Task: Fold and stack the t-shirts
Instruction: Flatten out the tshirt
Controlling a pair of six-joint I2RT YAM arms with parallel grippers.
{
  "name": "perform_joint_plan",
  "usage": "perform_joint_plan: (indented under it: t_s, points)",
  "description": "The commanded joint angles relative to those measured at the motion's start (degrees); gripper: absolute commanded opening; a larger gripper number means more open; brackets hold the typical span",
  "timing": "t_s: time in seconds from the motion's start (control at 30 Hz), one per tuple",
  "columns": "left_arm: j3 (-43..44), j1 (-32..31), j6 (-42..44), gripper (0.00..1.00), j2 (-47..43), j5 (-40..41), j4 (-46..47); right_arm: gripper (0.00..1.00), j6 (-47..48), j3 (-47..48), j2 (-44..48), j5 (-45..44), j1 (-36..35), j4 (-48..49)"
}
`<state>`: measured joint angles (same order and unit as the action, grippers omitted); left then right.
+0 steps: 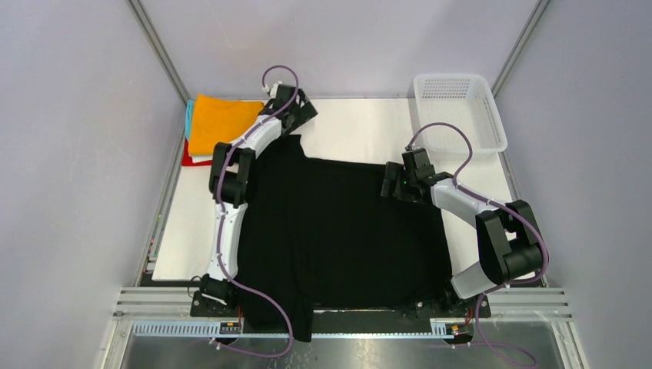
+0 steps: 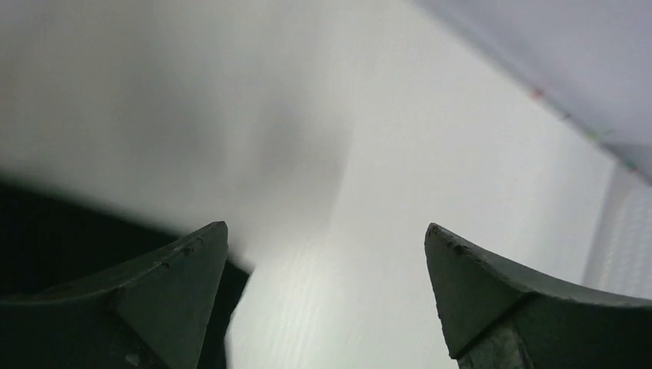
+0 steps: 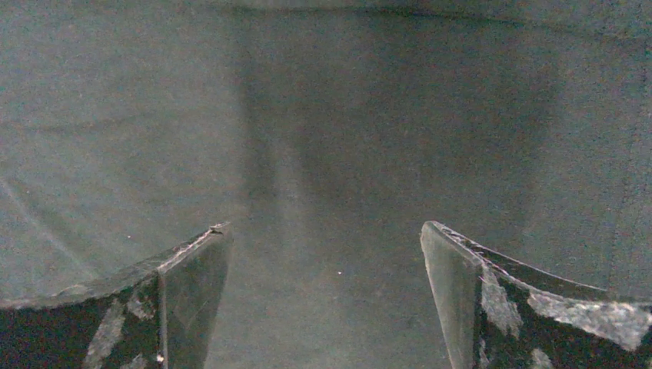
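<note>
Two arms reach over one large black t-shirt [image 1: 338,231] in the top view. It lies spread across most of the table [image 1: 346,127], its near edge spilling over the front rail. The left gripper [image 1: 296,100] sits at the shirt's far left corner, and the right gripper [image 1: 392,183] is over its far right edge. An orange shirt [image 1: 219,123] tops the folded stack at the far left, with teal and red edges peeking out beneath. The white basket [image 1: 461,115] stands at the far right. In the left wrist view, the left gripper [image 2: 327,238] is spread wide with nothing between its fingers [image 2: 184,284]. Bare white table [image 2: 430,154] fills the gap, and the black t-shirt [image 2: 46,231] shows only at the lower left, so that finger is at the cloth's edge rather than over it. In the right wrist view, the right gripper [image 3: 323,231] is equally wide and empty, looking slantwise down at flat dark cloth [image 3: 307,115]. The step in hand looks like taking hold of the far edge for the first fold. To do it well, each gripper should pinch right at a corner or hem — the left needs to shift onto the cloth first — and both should lift together, so the fold lands straight and unwrinkled.
</note>
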<state>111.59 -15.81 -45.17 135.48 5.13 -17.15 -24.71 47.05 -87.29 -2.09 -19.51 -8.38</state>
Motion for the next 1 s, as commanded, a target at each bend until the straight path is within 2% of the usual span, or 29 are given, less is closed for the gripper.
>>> perform_joint_plan:
  t_s: [0.0,0.03,0.1,0.23,0.3,0.37,0.47,0.6,0.67,0.77,0.97]
  points:
    - [20.12,0.5,-0.34,0.99,10.13,-2.01,-1.17,1.0,1.14,2.65,-0.12,-2.41,-0.29,-1.75]
    - [23.63,0.52,-0.13,0.99,12.01,-3.64,-2.67,1.0,1.28,2.66,0.1,-2.78,-0.27,-1.87]
    - [23.07,0.25,1.01,0.99,10.25,-6.55,-1.24,0.99,1.71,2.54,0.69,-3.25,-0.27,-1.93]
    - [8.24,-0.99,6.28,0.99,-3.72,-8.96,5.46,0.99,2.29,3.09,0.45,-1.14,-0.27,-2.18]
    - [3.19,-1.58,9.01,0.99,-10.71,-11.63,-0.18,0.99,1.71,3.14,-0.21,1.05,-0.34,-2.2]
    - [-6.38,-2.45,10.87,0.99,-18.88,-10.94,-3.86,1.0,1.05,2.93,-0.98,1.9,-0.82,-2.08]
    - [-24.24,-4.51,12.05,0.99,-31.97,-9.0,-1.39,0.99,0.77,3.45,-2.84,3.61,-1.93,-2.81]
    - [-40.7,-6.73,11.34,0.99,-42.87,-6.28,-0.87,1.0,-0.55,4.98,-6.21,6.04,-1.97,-4.56]
    - [-44.75,-6.71,11.17,0.99,-45.05,-5.44,-2.46,1.0,-1.36,5.35,-7.35,6.54,-1.42,-4.76]
    - [-47.56,-6.75,9.86,0.99,-44.95,0.14,-6.6,1.0,-1.71,6.27,-9.14,6.06,0.07,-5.65]
    - [-46.52,-6.71,8.95,0.99,-37.82,-2.77,-6.47,0.99,0.12,8.94,-12.9,6.6,3.46,-7.54]
